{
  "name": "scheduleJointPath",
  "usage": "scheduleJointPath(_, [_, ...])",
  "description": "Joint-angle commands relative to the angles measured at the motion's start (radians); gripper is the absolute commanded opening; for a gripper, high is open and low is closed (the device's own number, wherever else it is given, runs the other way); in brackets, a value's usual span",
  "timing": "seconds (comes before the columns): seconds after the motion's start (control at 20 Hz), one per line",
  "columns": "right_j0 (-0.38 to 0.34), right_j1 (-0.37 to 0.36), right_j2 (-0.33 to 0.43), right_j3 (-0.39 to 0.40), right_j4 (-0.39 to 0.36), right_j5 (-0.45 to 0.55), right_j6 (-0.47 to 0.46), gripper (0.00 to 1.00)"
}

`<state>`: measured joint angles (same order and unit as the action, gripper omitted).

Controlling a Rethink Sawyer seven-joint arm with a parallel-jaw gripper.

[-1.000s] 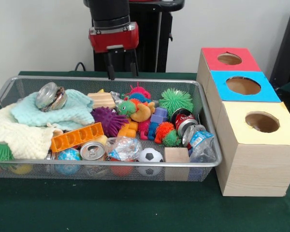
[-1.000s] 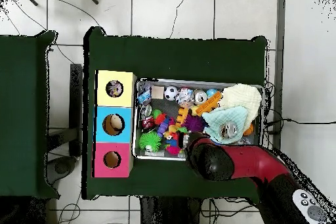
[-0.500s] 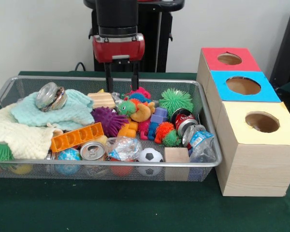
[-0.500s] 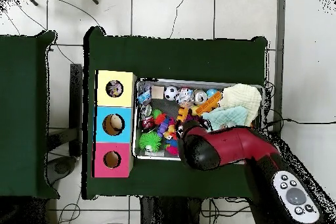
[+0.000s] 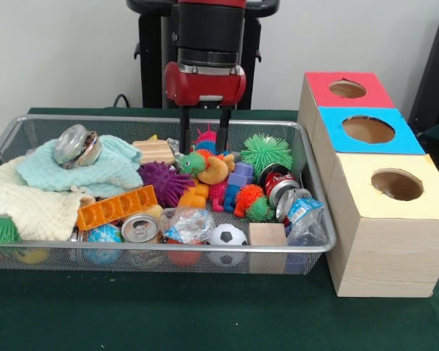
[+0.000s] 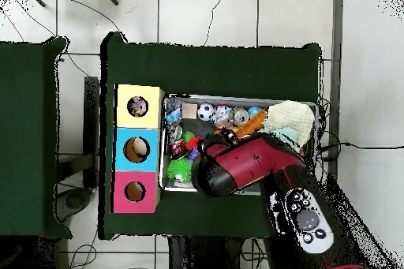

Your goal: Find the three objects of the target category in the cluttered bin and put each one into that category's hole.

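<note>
My gripper (image 5: pixel 204 148) hangs open over the back middle of the wire bin (image 5: pixel 58 257). Its two black fingers (image 5: pixel 184 133) straddle a pink spiky toy (image 5: pixel 207 137), with nothing held. Just in front lie a green and orange caterpillar toy (image 5: pixel 205 167), a purple spiky ball (image 5: pixel 164 183) and a green spiky ball (image 5: pixel 266 152). Cans (image 5: pixel 140 229), a red can (image 5: pixel 276 180), a soccer ball (image 5: pixel 227 235) and wooden blocks (image 5: pixel 267 235) lie nearer the front. In the overhead view the red arm (image 6: pixel 237 167) covers the bin's middle and hides the gripper.
Three boxes with top holes stand in a row beside the bin: red (image 5: pixel 318 82), blue (image 5: pixel 336 118), yellow (image 5: pixel 358 170). Cloths (image 5: pixel 29 201) with a shiny round object (image 5: pixel 77 146) on top fill the bin's left end. An orange tray (image 5: pixel 117 207) lies beside them.
The gripper has moved rightward along the bin's back edge and come forward, from behind the rim to over the spiky toys. It stays open. The bin's contents have not shifted.
</note>
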<state>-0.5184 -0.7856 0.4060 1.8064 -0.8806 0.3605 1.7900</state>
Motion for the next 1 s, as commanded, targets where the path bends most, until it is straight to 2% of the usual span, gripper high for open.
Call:
scheduleJointPath(0.05, [0.055,0.035,-0.125,-0.106,-0.131,-0.002,0.082,1.0])
scheduleJointPath(0.35, [0.108,0.041,-0.189,-0.147,-0.174,0.032,0.065,1.0])
scheduleJointPath(0.6, [0.085,0.093,-0.195,-0.181,-0.111,0.139,0.003,1.0])
scheduleJointPath(0.85, [0.064,0.138,-0.202,-0.204,-0.087,0.144,-0.021,1.0])
scheduleJointPath(1.0, [0.056,0.175,-0.207,-0.218,-0.095,0.103,-0.007,1.0])
